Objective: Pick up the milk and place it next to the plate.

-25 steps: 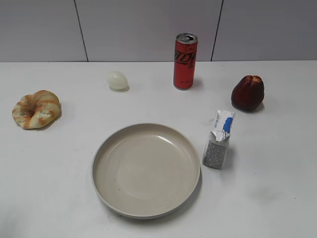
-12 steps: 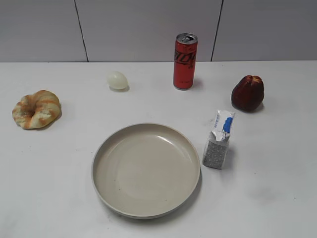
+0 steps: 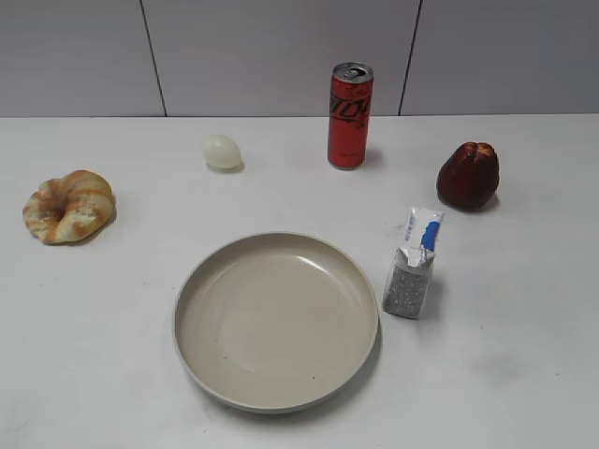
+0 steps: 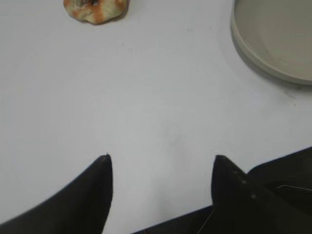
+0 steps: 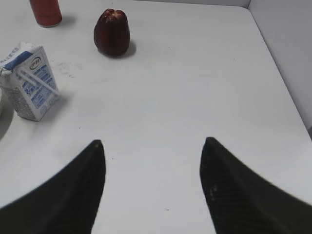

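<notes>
Nothing on the table moved since earlier frame. Milk (image 3: pixel 411 266) upright on surface (image 3: pixel 524 309), just right of plate (image 3: pixel 275 320), narrow gap between. Left hand (image 4: pixel 161 161) released, fingers spread over bare surface near plate rim. Right hand (image 5: pixel 151 146) released, well apart from milk, empty.

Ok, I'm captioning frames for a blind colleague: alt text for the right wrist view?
The open right gripper hovers over bare white table, holding nothing. The milk stands at the left edge, with a dark red fruit and a red can beyond.
</notes>
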`<action>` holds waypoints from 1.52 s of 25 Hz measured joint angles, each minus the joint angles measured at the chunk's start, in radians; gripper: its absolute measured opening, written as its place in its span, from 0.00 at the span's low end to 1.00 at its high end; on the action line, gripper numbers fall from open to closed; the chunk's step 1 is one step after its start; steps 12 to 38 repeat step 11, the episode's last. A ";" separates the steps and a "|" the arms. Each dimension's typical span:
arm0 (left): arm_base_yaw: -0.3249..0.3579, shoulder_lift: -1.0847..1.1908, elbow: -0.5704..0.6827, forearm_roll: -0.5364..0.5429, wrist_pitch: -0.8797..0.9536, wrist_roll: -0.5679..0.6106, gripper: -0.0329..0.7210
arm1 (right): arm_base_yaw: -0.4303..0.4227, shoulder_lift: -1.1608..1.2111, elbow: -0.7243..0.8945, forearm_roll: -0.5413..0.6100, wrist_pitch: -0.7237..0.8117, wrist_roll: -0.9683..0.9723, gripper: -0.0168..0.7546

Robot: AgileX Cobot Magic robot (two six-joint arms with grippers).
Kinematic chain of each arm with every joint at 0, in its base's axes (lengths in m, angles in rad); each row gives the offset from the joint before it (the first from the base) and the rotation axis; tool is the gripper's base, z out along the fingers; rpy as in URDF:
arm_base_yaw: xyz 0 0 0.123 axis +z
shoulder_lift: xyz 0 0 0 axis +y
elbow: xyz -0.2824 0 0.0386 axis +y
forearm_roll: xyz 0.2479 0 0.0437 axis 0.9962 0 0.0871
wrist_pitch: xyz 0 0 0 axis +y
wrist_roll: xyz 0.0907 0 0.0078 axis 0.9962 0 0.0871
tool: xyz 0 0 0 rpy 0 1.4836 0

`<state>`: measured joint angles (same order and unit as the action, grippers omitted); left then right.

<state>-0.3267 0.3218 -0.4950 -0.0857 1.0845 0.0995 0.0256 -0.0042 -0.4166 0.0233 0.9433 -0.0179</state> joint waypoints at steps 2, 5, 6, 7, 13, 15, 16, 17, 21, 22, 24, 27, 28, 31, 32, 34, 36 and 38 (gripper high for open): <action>0.026 -0.030 0.000 0.000 -0.001 0.000 0.64 | 0.000 0.000 0.000 0.000 0.000 0.000 0.63; 0.089 -0.099 0.000 0.000 -0.001 0.000 0.60 | 0.000 0.000 0.000 0.000 0.000 0.000 0.63; 0.111 -0.129 0.000 0.000 -0.001 0.000 0.59 | 0.000 0.000 0.000 0.000 0.000 0.000 0.63; 0.132 -0.160 0.000 -0.001 -0.001 0.000 0.59 | 0.000 0.000 0.000 0.000 0.000 0.000 0.63; 0.200 -0.273 0.000 -0.001 -0.001 0.000 0.56 | 0.000 0.000 0.000 0.000 0.000 0.000 0.63; 0.200 -0.273 0.000 -0.001 -0.001 0.000 0.56 | 0.000 0.000 0.000 0.000 0.000 0.000 0.63; 0.200 -0.273 0.000 -0.001 -0.001 0.000 0.56 | 0.000 0.000 0.000 0.000 0.000 0.000 0.63; 0.200 -0.273 0.000 -0.001 -0.001 0.000 0.56 | 0.000 0.000 0.000 0.000 0.000 0.000 0.63; 0.200 -0.273 0.000 -0.001 -0.001 0.000 0.56 | 0.000 0.000 0.000 0.000 0.000 0.000 0.63; 0.200 -0.273 0.000 -0.001 -0.001 0.000 0.56 | 0.000 0.000 0.000 0.000 0.000 0.000 0.63; 0.200 -0.273 0.000 -0.001 -0.001 0.000 0.56 | 0.000 0.000 0.000 0.000 0.000 0.000 0.63; 0.200 -0.273 0.000 -0.001 -0.001 0.000 0.56 | 0.000 0.000 0.000 0.000 0.000 0.000 0.63; 0.200 -0.273 0.000 -0.001 -0.001 0.000 0.56 | 0.000 0.000 0.000 0.000 0.000 0.000 0.63; 0.200 -0.273 0.000 -0.001 -0.001 0.000 0.56 | 0.000 0.000 0.000 0.000 0.000 0.000 0.63; 0.200 -0.273 0.000 -0.001 -0.001 0.000 0.56 | 0.000 0.000 0.000 0.000 0.000 0.000 0.63; 0.200 -0.273 0.000 -0.001 -0.001 0.000 0.56 | 0.000 0.000 0.000 0.000 0.000 0.000 0.63; 0.200 -0.273 0.000 -0.001 -0.001 0.000 0.56 | 0.000 0.000 0.000 0.000 0.000 0.000 0.63; 0.200 -0.273 0.000 -0.001 -0.001 0.000 0.56 | 0.000 0.000 0.000 0.000 0.000 0.000 0.63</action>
